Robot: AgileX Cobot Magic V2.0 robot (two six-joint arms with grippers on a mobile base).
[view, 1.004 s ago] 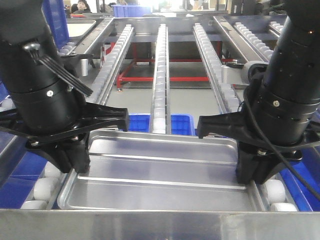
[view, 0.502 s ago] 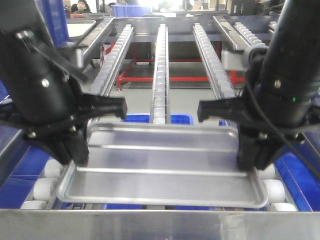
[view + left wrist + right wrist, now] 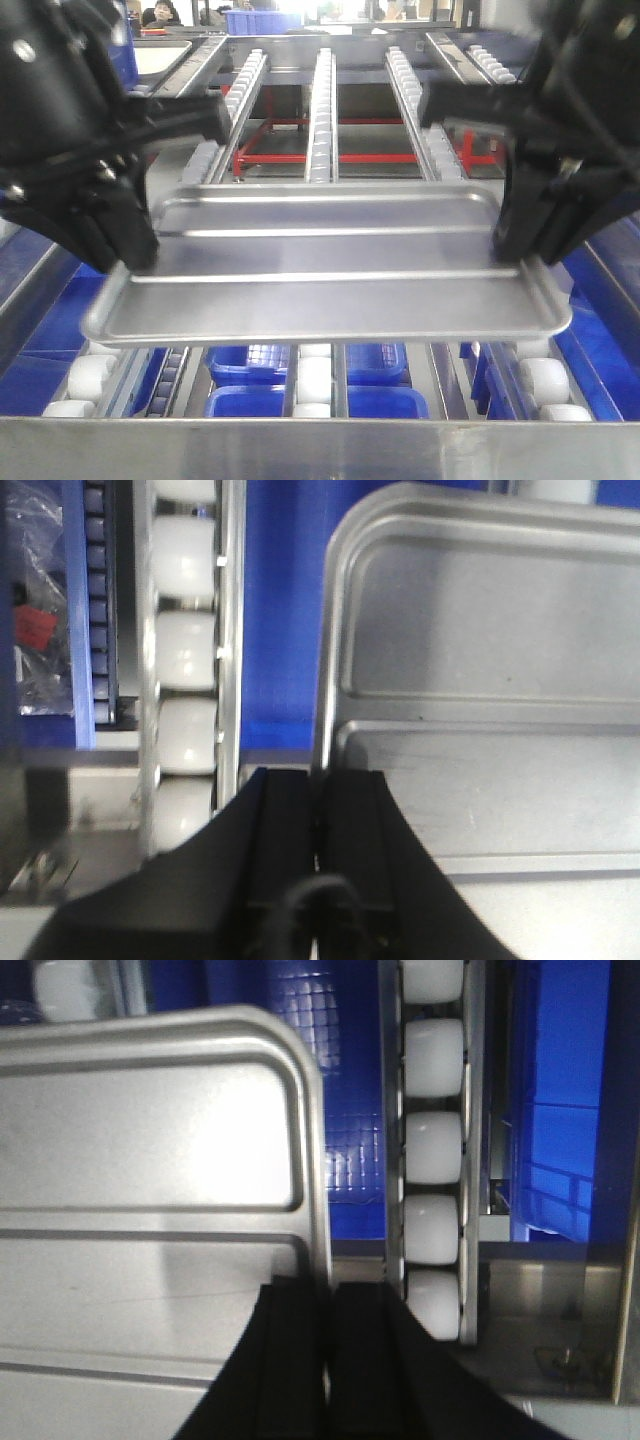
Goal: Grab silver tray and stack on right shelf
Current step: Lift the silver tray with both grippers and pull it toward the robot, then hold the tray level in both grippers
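Lifted since a second ago, your silver tray (image 3: 330,270) now hangs in the air above the roller rails it was lying on, and it sits higher and larger in the front view. It is long side toward you, with its two ridges running left to right across the floor. Your left gripper (image 3: 135,250) is clamped on the rim of the tray's left short edge; the left wrist view shows its two black fingers (image 3: 285,820) pressed together with the rim between them. Your right gripper (image 3: 515,240) is clamped the same way on the right short edge, with its fingers (image 3: 290,1330) closed over the rim in the right wrist view. Below the tray lies the rack it was lifted from, its flat shiny front lip across the bottom of the front view and the white rollers (image 3: 92,378) of its rails just behind that lip. Blue bins (image 3: 310,400) show through the gaps between the rails, under the tray.
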